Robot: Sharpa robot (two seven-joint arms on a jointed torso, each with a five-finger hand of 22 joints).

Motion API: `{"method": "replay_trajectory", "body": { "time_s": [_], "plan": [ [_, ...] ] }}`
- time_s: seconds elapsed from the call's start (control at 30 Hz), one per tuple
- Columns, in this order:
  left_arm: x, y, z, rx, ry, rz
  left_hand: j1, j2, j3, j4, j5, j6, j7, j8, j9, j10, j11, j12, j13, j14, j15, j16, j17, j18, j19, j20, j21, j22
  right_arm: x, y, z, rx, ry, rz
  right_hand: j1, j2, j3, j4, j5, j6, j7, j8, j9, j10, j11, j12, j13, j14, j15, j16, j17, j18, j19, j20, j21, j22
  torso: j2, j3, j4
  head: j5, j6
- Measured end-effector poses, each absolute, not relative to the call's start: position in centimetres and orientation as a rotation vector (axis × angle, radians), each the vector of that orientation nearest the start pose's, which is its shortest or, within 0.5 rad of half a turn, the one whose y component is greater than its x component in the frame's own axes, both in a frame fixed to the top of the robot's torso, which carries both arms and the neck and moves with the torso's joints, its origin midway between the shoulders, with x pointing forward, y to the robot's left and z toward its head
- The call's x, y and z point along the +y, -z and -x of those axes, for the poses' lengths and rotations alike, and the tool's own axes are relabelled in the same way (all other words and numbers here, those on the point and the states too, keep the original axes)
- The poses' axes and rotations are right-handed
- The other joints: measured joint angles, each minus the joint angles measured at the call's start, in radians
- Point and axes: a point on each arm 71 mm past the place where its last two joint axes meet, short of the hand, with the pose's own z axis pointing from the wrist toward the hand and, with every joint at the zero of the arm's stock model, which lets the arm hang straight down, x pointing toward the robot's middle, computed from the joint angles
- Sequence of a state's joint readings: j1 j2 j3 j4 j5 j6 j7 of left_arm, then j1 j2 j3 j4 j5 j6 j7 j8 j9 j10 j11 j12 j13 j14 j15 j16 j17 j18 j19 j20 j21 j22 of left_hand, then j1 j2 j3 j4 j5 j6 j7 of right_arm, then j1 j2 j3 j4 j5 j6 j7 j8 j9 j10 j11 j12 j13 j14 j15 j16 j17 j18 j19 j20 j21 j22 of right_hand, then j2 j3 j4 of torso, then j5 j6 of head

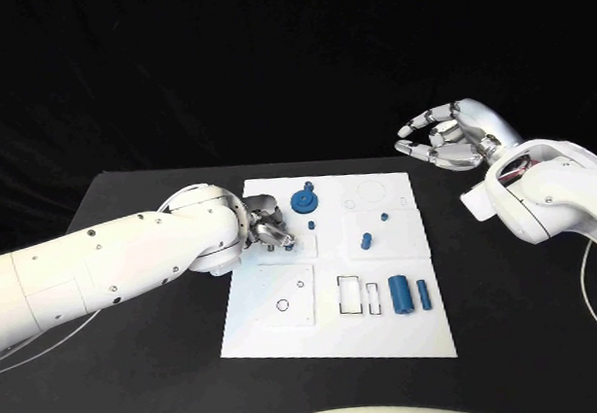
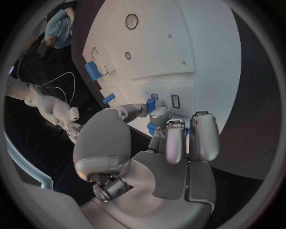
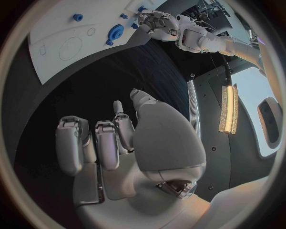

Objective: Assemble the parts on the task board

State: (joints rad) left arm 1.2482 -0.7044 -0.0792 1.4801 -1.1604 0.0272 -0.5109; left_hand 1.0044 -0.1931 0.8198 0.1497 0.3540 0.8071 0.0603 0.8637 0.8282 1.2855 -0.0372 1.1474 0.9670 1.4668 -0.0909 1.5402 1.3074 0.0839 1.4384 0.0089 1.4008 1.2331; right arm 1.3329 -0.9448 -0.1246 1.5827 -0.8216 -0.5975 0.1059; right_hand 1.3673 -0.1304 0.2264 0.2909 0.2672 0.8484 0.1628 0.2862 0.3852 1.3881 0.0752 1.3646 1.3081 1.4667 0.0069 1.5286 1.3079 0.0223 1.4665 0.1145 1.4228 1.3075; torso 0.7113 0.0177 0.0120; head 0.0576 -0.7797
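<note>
The left hand [image 1: 268, 231] pinches a small blue part [image 2: 151, 104] just above the white board [image 1: 394, 330], beside the blue gear [image 1: 305, 202] — probably to seat it. The right hand [image 1: 448, 138] hovers off the board, empty, fingers loosely curled — keeping clear.

— How is the task board [image 1: 268, 336] finished?
— A smooth, matt white surface, like plastic, is seen, and the blue parts [image 1: 402, 295] on it look like smooth plastic too.

— And the counter [image 1: 145, 376]?
— A dull black surface is shown (no shine at all).

— The hands?
— The left hand [image 1: 270, 230] and right hand [image 1: 445, 140] are seen as silver metal, brushed and softly glossy; the arms are cased in smooth white shells with a slight sheen.
</note>
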Motion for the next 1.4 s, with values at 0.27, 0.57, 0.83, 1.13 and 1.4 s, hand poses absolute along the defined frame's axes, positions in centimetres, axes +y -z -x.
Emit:
{"method": "replay_trajectory", "body": {
  "time_s": [0.27,0.57,0.83,1.13,1.4],
  "plan": [
    [16.09,21.21,-48.96,2.205,0.432,0.065,0.005,-0.006,-0.003,-0.003,0.000,-0.001,-0.004,0.000,-0.003,0.005,-0.002,0.006,0.003,0.000,0.000,0.000,0.000,0.000,0.000,0.000,0.000,0.002,-24.63,13.37,-48.87,1.423,-0.919,-0.402,0.000,0.000,0.000,0.000,0.000,0.000,0.000,0.000,0.000,0.000,0.000,0.000,0.000,0.000,0.000,0.000,0.000,0.000,0.000,0.000,0.000,0.000,0.000,-0.0006,-0.0006,0.000,-0.002],
    [16.22,21.26,-48.93,2.210,0.432,0.068,0.004,-0.006,-0.003,-0.003,-0.002,0.001,-0.005,-0.001,-0.006,0.005,-0.002,0.006,0.001,0.000,0.000,0.000,0.000,0.000,0.000,0.000,0.000,0.003,-24.65,13.40,-48.87,1.424,-0.918,-0.403,0.000,0.000,0.000,0.000,0.000,0.000,0.000,0.000,0.000,0.000,0.000,0.000,0.000,0.000,0.000,0.000,0.000,0.000,0.000,0.000,0.000,0.000,0.000,-0.0007,-0.0007,0.000,0.000],
    [16.35,21.32,-48.89,2.217,0.437,0.080,0.002,-0.009,-0.003,-0.003,-0.003,0.001,-0.005,0.001,-0.008,0.005,-0.002,0.006,-0.001,0.000,0.000,0.000,0.000,0.000,0.000,0.000,0.000,0.003,-24.65,13.43,-48.87,1.424,-0.918,-0.403,0.000,0.000,0.000,0.000,0.000,0.000,0.000,0.000,0.000,0.000,0.000,0.000,0.000,0.000,0.000,0.000,0.000,0.000,0.000,0.000,0.000,0.000,0.000,-0.0007,-0.0008,-0.001,0.000],
    [16.49,21.44,-48.90,2.233,0.438,0.088,0.003,-0.008,-0.003,-0.003,-0.006,0.001,-0.005,0.003,-0.008,0.005,-0.002,0.006,-0.002,0.000,0.000,0.004,0.000,0.000,0.000,0.000,0.000,0.003,-24.68,13.45,-48.86,1.424,-0.918,-0.403,-0.004,0.004,0.003,-0.003,0.004,0.000,0.000,0.000,0.000,0.000,0.000,0.000,0.000,0.000,0.000,-0.004,0.000,0.000,0.000,0.000,-0.004,0.001,0.000,-0.0005,-0.0006,-0.001,-0.003],
    [16.51,21.43,-48.98,2.239,0.439,0.089,0.005,-0.005,-0.003,-0.003,-0.007,0.001,-0.005,0.003,-0.009,0.005,-0.002,0.006,-0.003,0.000,0.000,0.004,0.000,0.000,0.000,0.000,0.000,0.004,-24.71,13.45,-48.86,1.424,-0.917,-0.404,-0.004,0.004,0.003,-0.003,0.004,0.000,0.000,0.000,0.000,0.000,0.000,0.000,0.000,0.000,0.000,-0.004,0.000,0.000,0.000,0.000,-0.004,0.000,0.000,-0.0002,-0.0005,-0.001,-0.004]
  ]
}}
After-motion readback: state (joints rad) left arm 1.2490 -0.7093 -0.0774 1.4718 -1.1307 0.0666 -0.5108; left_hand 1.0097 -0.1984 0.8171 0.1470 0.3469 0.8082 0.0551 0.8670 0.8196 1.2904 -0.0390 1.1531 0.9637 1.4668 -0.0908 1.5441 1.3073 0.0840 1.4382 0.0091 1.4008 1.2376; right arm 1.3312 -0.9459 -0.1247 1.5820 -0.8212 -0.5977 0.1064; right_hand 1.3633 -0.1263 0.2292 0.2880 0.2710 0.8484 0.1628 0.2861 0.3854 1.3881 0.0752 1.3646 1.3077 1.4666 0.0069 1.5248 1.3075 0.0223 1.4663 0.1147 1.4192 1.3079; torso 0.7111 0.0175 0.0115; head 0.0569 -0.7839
